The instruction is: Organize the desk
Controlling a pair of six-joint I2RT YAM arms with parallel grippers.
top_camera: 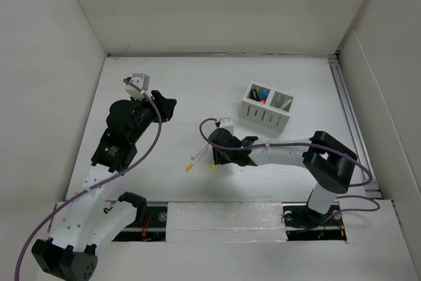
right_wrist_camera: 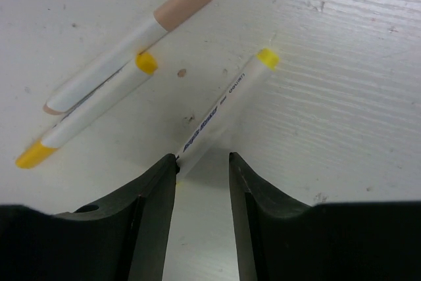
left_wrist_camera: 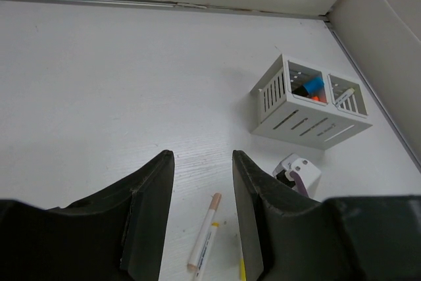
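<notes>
White slotted organizer (top_camera: 265,116) (two compartments, items inside), peach-capped marker (right_wrist_camera: 125,54) touching yellow-capped marker (right_wrist_camera: 92,106), printed pen (right_wrist_camera: 220,110) nearby

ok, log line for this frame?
left jaws open, empty | right jaws open at end of yellow-capped marker | two markers beside on desk | organizer holds items

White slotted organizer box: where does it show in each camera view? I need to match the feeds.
Top external: the white slotted two-compartment organizer box stands right of centre, on the far half of the white desk.
Left wrist: right of centre, upper half of the picture.
Right wrist: not in it.
Shared landmark: the loose white markers lying on the desk, seen in all three views.
</notes>
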